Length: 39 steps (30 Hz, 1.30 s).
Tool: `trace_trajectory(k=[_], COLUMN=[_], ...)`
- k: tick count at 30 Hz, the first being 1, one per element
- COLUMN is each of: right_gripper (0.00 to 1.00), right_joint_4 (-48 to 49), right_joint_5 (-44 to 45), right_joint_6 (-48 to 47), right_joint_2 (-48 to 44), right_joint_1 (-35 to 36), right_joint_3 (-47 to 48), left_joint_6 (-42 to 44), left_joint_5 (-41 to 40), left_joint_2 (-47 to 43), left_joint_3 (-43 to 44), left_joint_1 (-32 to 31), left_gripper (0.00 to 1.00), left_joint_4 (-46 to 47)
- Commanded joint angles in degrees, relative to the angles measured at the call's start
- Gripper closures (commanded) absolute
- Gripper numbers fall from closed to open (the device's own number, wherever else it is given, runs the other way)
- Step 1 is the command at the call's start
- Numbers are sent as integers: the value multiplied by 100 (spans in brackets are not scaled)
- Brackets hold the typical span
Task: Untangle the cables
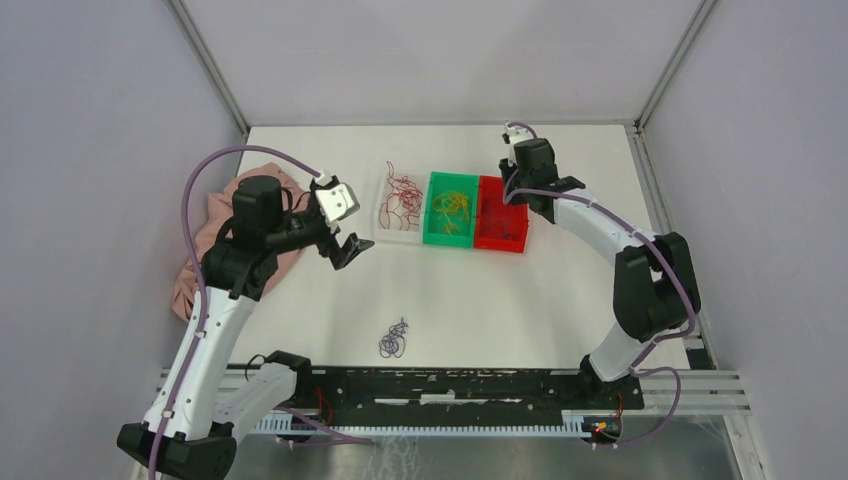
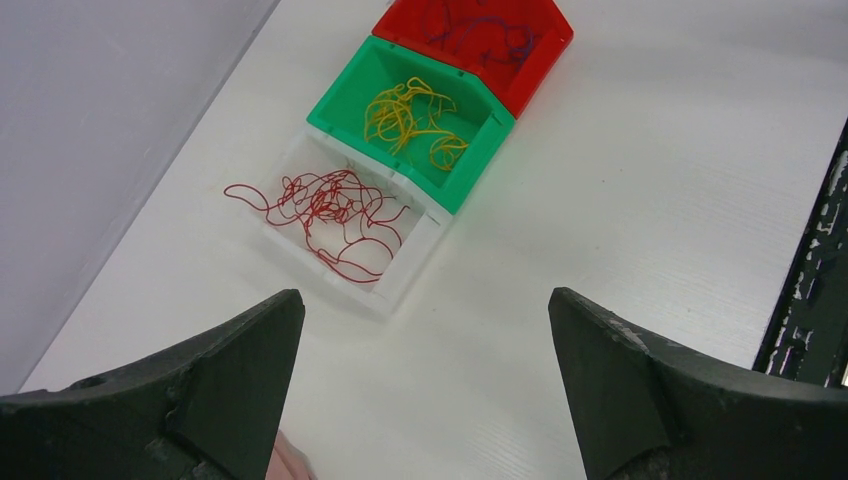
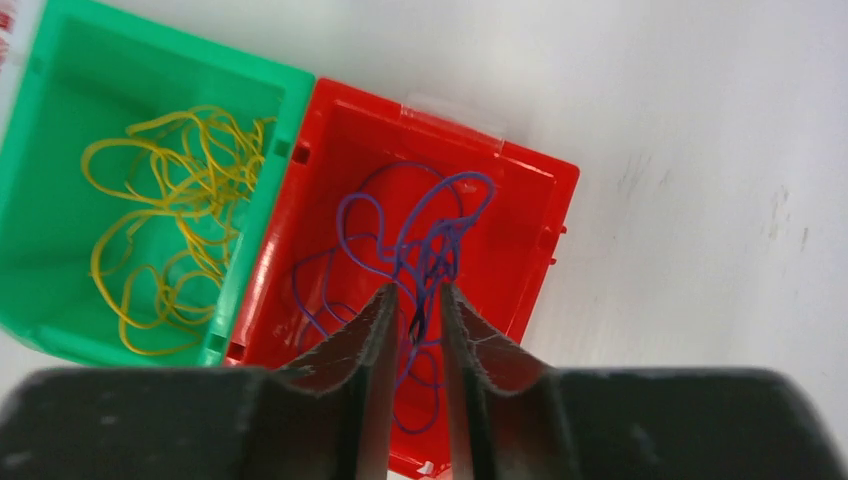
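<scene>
Cables [image 1: 394, 340] outstanding: one purple clump on the table [image 1: 560, 300] near its front edge, between the arm bases [image 1: 175, 448], slightly longer front to back; others lie sorted in three bins [image 1: 445, 239]. Left gripper [image 1: 345, 250], jaws wide apart and empty, is nearer, the clump toward the bases and to its right. Right gripper [image 3: 415, 295] hangs over the red bin [image 3: 520, 230], jaws narrowly parted about a purple strand

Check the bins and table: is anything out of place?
Yes. One red cable loop spills over the rim of the white bin onto the table, and a purple clump lies loose there, outside any bin.
</scene>
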Motion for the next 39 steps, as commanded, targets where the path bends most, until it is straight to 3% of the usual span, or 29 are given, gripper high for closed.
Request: trace_trajectory(k=[1, 6, 11, 18, 23, 30, 35, 39], right_gripper=[64, 46, 44, 42, 38, 39, 46, 82], right_joint_4=[-137, -145, -125, -22, 116, 147, 133, 317], right_joint_5=[-145, -92, -657, -952, -1118, -1237, -1500, -1375], right_joint_6=[392, 486, 591, 534, 569, 698, 809, 858], right_joint_2=[35, -476, -1004, -1210, -818, 247, 967, 882], right_joint_1=[-1, -6, 178, 2353, 3906, 4653, 4659, 4615], right_joint_3=[42, -20, -178, -698, -916, -634, -302, -258], left_joint_6=[103, 173, 117, -16, -25, 33, 87, 182], left_joint_5=[-75, -123, -152, -331, -545, -475, -504, -538], left_joint_2=[-50, -20, 30, 33, -6, -78, -154, -181], left_joint_3=[261, 274, 303, 227, 186, 162, 213, 224], left_joint_1=[-20, -17, -18, -11, -1, -5, -2, -2], left_gripper=[1, 1, 1, 1, 1, 1, 1, 1], left_joint_4=[20, 22, 39, 40, 32, -42, -127, -230])
